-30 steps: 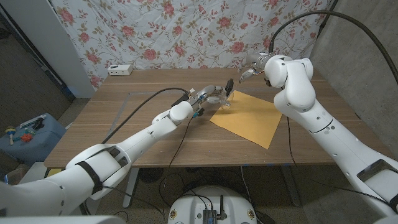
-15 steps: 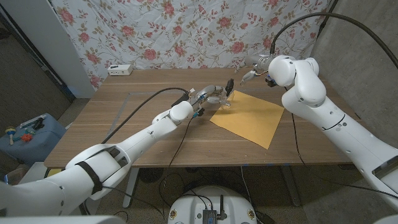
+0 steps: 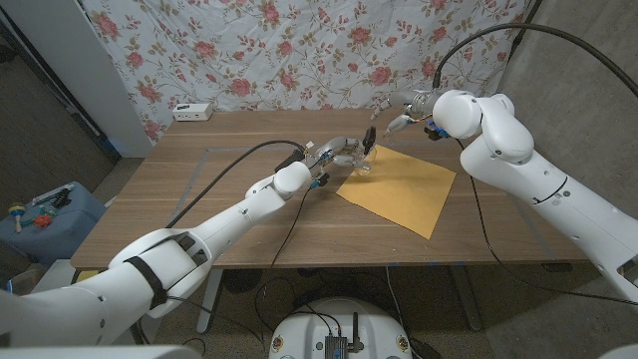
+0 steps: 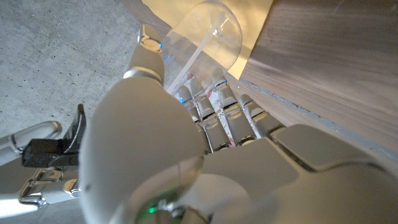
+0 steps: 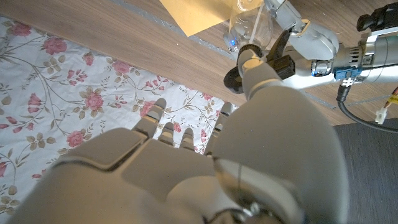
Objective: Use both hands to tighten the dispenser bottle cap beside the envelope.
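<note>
Bottle [image 3: 359, 160] sits centre frame in the head view, at the envelope's [image 3: 399, 189] upper-left corner; we see it clear with a black cap [image 3: 369, 138]. Left hand [image 3: 337, 152] wraps the bottle body, fingers [image 4: 211, 106] curled round it in the left wrist view. Right hand [image 3: 397, 108] hovers upper right of the cap, apart from it, fingers spread, holding nothing. Both above the table [image 3: 219, 199].

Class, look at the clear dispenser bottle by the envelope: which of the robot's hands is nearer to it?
The left. The left hand grips the clear dispenser bottle at the envelope's corner. The right hand hangs in the air beyond it, fingers apart, touching nothing.
</note>
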Tool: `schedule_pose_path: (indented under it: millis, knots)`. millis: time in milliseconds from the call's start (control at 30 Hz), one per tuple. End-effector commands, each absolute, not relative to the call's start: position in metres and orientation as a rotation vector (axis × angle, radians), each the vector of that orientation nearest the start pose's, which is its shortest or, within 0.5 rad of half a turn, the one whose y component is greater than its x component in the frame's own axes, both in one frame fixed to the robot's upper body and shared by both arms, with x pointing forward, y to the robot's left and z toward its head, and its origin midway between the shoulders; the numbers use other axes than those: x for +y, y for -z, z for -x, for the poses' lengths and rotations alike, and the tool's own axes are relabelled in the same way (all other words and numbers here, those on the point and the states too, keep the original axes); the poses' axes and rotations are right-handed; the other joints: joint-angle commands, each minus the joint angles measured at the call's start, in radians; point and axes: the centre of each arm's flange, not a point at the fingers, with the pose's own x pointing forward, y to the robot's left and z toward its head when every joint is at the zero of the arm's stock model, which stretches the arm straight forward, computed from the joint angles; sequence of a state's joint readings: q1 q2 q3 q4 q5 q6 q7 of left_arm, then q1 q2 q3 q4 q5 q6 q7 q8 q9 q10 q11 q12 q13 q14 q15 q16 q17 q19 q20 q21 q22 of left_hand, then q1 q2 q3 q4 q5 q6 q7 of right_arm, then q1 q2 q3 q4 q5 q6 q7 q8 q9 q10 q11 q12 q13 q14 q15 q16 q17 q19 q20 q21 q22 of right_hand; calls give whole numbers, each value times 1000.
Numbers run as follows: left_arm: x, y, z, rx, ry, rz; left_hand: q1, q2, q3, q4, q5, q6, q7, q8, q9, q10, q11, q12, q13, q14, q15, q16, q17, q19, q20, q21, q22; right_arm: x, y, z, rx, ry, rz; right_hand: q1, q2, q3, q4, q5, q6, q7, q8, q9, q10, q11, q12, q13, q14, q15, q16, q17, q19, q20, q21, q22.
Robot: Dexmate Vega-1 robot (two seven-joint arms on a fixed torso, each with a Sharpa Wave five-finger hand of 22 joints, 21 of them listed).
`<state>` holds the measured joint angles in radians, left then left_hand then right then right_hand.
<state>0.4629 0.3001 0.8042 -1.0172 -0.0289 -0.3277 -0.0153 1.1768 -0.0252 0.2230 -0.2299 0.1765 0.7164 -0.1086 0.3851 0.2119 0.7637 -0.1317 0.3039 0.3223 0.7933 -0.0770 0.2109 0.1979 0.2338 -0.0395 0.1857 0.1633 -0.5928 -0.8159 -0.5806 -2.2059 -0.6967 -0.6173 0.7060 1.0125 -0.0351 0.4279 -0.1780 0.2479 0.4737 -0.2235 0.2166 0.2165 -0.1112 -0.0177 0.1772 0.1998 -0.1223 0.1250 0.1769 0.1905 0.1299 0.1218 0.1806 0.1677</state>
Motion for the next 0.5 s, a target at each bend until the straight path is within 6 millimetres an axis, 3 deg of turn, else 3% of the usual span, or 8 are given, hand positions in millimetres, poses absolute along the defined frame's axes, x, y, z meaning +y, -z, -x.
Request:
schedule_pose_path:
  millis: [33, 500]
  knots:
    - [66, -8, -683, -699, 481, -710, -86, 126, 87, 79, 8, 164, 14, 22, 3, 84, -33, 7, 210, 24, -107, 5, 5, 9, -93, -3, 1, -174, -134, -512, -409, -159, 1548, 17, 2, 8, 1, 6, 16, 0, 8, 2, -15, -7, 2, 0, -15, 5, 2, 2, -7, 1, -1, 0]
    - [67, -7, -681, -696, 475, -710, -87, 125, 89, 79, 8, 165, 14, 22, 3, 84, -34, 6, 211, 24, -108, 3, 3, 9, -92, -3, 1, -168, -132, -519, -383, -184, 1553, 49, 3, 16, 1, 7, 55, 1, 24, 5, -31, -13, 6, -2, -38, 4, 4, 2, -11, 6, 2, 0]
